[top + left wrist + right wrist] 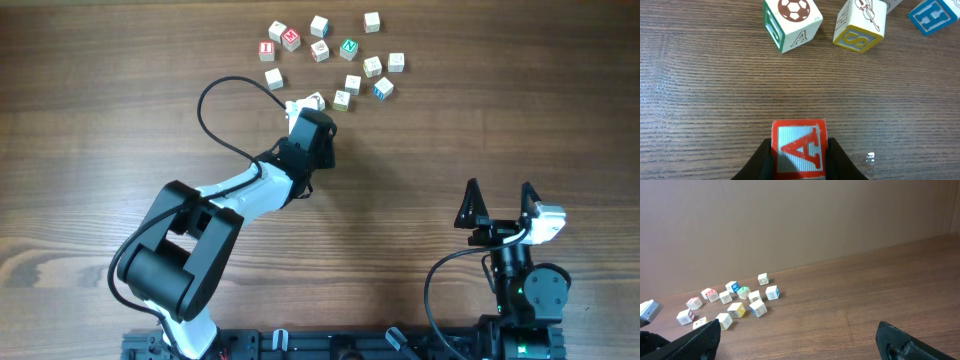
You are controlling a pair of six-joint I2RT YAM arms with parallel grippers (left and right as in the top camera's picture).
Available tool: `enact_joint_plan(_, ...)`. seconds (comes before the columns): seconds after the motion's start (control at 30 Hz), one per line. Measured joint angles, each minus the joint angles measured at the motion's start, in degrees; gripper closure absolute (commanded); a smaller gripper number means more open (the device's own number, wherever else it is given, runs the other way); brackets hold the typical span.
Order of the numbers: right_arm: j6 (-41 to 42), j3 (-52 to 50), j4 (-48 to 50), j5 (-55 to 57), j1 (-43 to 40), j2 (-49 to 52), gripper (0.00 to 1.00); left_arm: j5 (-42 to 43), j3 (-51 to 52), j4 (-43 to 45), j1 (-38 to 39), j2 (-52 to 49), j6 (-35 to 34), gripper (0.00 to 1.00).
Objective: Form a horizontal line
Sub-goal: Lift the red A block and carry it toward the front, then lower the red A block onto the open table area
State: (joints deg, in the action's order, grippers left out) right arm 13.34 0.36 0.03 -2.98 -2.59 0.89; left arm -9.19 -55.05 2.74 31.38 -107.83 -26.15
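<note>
In the overhead view the left arm reaches toward the upper middle of the table [100,120], and its end effector [799,156] is clamped on a red A cube [799,149] that sits at the lower edge of the scattered letter cubes [319,50]. The wrist view shows a green-edged football cube [792,22], a yellow S cube [860,27] and a blue E cube [934,16] lying apart at its top edge, not in a straight row. At lower right the right end effector [499,190] stands spread wide with nothing between its fingers
</note>
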Motion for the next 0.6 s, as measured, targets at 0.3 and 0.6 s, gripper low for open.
enact_joint_plan(0.3,0.0,0.0,0.0,0.0,0.0,0.0,0.0,-0.9,-0.02,1.46,0.09,-0.72,0.7,0.81)
enact_joint_plan(0.6,0.0,0.0,0.0,0.0,0.0,0.0,0.0,-1.36,-0.04,1.84,0.17,-0.94,1.05,0.81)
